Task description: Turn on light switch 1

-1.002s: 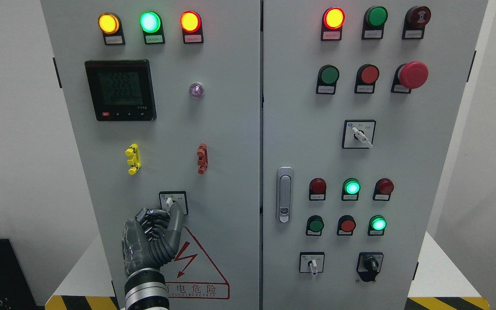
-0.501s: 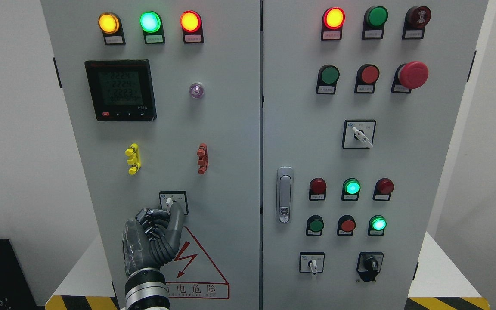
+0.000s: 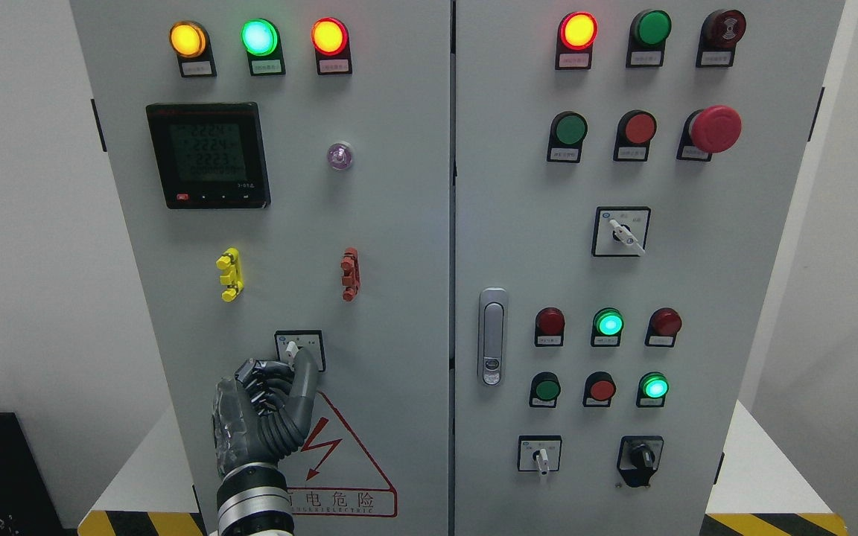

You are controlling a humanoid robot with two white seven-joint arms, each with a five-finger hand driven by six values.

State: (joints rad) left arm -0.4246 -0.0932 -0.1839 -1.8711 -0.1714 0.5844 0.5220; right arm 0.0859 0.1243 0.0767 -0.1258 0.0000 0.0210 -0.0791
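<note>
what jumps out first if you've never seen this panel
The lit lamps: yellow, green and red across the top left. Next, the big red mushroom button at upper right. Low on the left door, the left hand reaches a small switch.

left hand (image 3: 265, 417) at rotary switch (image 3: 299, 349), grey cabinet (image 3: 399, 246)

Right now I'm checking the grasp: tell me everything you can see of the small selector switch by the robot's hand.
The selector switch is a black-framed square plate with a pale face and a small white lever, mounted flush on the grey left cabinet door, above the red warning triangle. The left hand reaches up from below, one finger lying over its lower edge beside the lever.
</note>
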